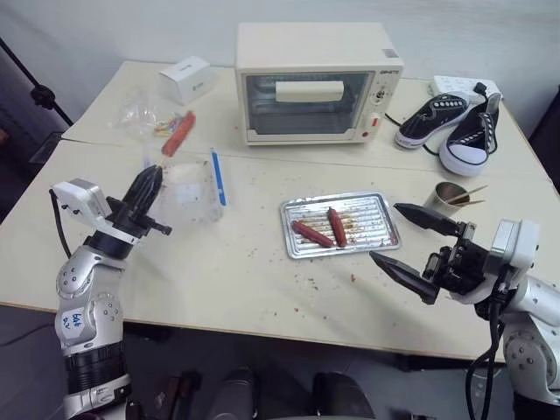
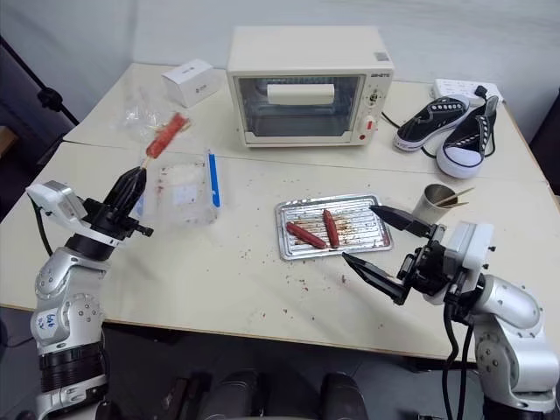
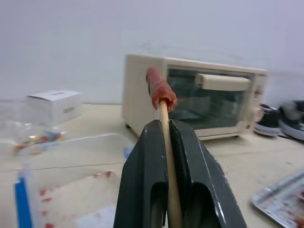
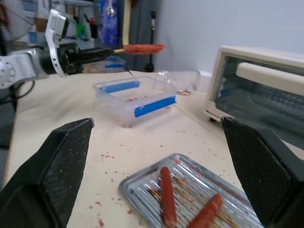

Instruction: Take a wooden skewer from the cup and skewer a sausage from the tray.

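The wooden skewer (image 3: 164,124) is pinched between the closed fingers of the left gripper (image 1: 150,183), held up over the table's left side with a sausage (image 1: 179,133) speared on its far end. The stick is thin and pale; the sausage is reddish-brown with rounded ends. Just beyond it lies a clear plastic container (image 2: 185,188) with blue strips. Two more sausages lie in the silver tray (image 1: 378,208) at centre, and the right gripper (image 1: 411,243) hovers near it, fingers spread wide and empty. The cup (image 1: 448,194) stands beside the tray, a toaster oven (image 1: 315,83) behind.
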